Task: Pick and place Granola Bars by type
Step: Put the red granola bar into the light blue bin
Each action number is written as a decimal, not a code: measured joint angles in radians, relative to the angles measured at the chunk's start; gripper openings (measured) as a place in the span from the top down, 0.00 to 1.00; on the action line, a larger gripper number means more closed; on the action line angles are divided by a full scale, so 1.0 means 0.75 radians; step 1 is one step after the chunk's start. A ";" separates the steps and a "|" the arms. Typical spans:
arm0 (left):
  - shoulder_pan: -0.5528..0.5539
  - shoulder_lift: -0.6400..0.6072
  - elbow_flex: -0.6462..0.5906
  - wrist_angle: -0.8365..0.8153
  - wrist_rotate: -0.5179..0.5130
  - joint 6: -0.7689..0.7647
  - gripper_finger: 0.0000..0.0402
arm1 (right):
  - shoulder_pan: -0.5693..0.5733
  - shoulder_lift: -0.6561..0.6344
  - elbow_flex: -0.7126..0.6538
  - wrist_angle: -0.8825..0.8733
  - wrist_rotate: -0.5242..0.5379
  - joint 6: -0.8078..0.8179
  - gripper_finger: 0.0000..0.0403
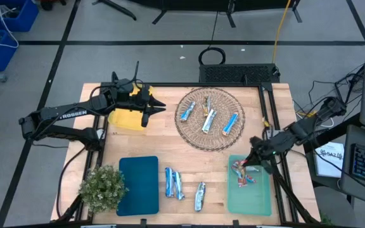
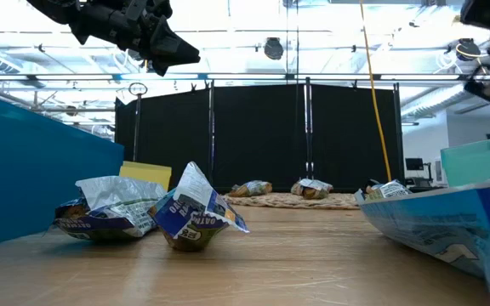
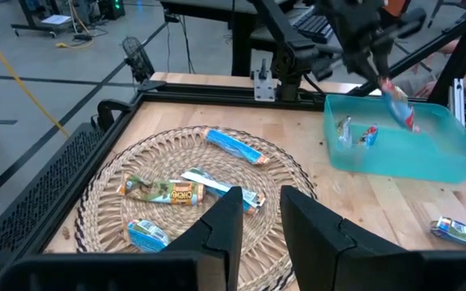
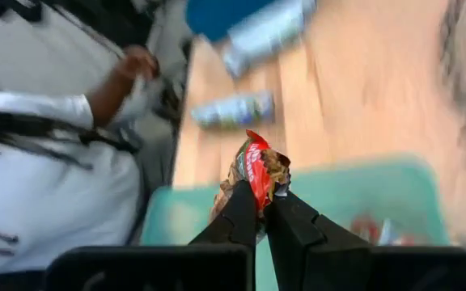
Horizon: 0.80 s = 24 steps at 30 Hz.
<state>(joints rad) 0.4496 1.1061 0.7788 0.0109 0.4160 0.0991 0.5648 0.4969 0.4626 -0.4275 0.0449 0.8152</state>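
Note:
Several foil-wrapped granola bars (image 1: 208, 117) lie in the round wicker basket (image 1: 192, 136). Three more (image 1: 173, 182) rest flat on the wood between the teal mat (image 1: 138, 185) and the green mat (image 1: 258, 196), and a few (image 1: 244, 177) lie on the green mat. My right gripper (image 4: 261, 212) hovers over the green mat, shut on a red-and-brown bar (image 4: 257, 171). My left gripper (image 3: 261, 222) is open and holds nothing; it hangs above the yellow mat (image 1: 124, 119), pointing toward the basket (image 3: 103, 202). My right gripper pinches the red-and-brown bar by one end of its wrapper (image 4: 253, 194) between the two fingers. The bar is lifted clear and, in the left wrist view, hangs tilted (image 3: 399, 103) below the fingers, above the green mat (image 3: 451, 153).
A small potted plant (image 1: 102, 187) stands at the table's near left corner beside the teal mat. A person in a white sleeve (image 4: 47, 113) is at the table's near edge. Bare wood (image 1: 214, 164) lies between the basket and the near bars.

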 joint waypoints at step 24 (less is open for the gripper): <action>0.000 0.001 0.000 0.001 0.001 -0.002 0.77 | 0.096 0.267 0.000 -0.025 -0.096 0.364 0.99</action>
<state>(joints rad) 0.4496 1.1065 0.7788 0.0113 0.4164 0.0975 0.6369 0.6971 0.4625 -0.4463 -0.0268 1.0882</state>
